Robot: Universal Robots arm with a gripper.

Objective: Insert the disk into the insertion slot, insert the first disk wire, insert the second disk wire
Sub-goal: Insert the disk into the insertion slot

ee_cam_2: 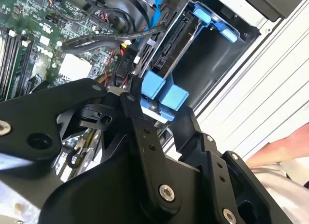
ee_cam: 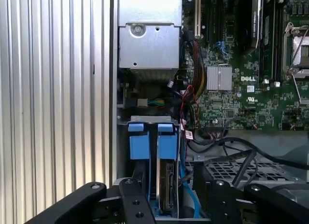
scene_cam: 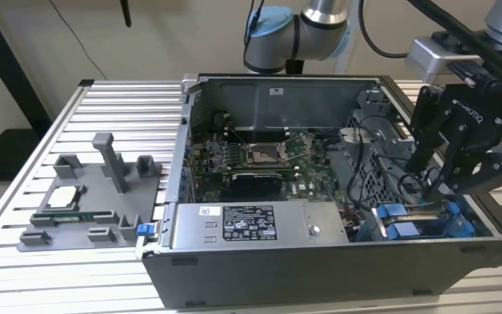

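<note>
On the worktop (scene_cam: 102, 104) the open computer case (scene_cam: 321, 275) stands toward the exterior view's right. A parts holder (scene_cam: 85, 209) lies beside it on the exterior view's left. Inside the case the motherboard (scene_cam: 242, 157) lies on the bottom. The power-supply box (scene_cam: 251, 226) sits along the near wall, and the insertion slot (scene_cam: 417, 226) is in the near corner at the exterior view's right. The disk (ee_cam: 166, 185) stands on its edge in the slot, beside the perforated cage (ee_cam: 231, 168). The pincer (scene_cam: 433, 186) hangs just above the slot.
</note>
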